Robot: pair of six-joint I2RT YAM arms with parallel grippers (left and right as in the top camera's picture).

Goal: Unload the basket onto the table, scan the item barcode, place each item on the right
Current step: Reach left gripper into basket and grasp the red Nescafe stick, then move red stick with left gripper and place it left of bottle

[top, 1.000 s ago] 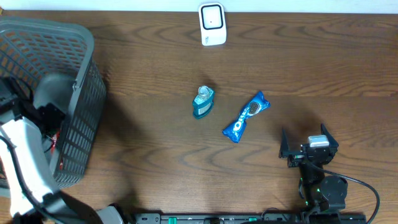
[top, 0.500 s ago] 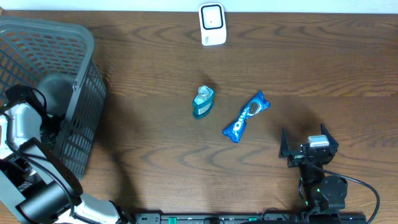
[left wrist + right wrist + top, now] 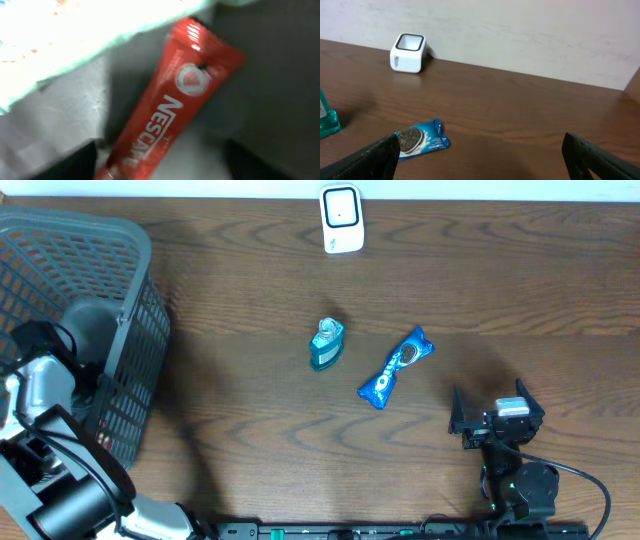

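Left hand (image 3: 166,167) has dropped into the basket (image 3: 100,225) — jaws apart around the Nescafe sachet (image 3: 170,115), nothing gripped yet; right hand (image 3: 485,160) wide open, empty.

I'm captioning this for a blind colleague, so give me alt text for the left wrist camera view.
A red Nescafe stick packet lies diagonally on a gray surface, close below the camera and blurred. A pale overexposed item fills the upper left corner.
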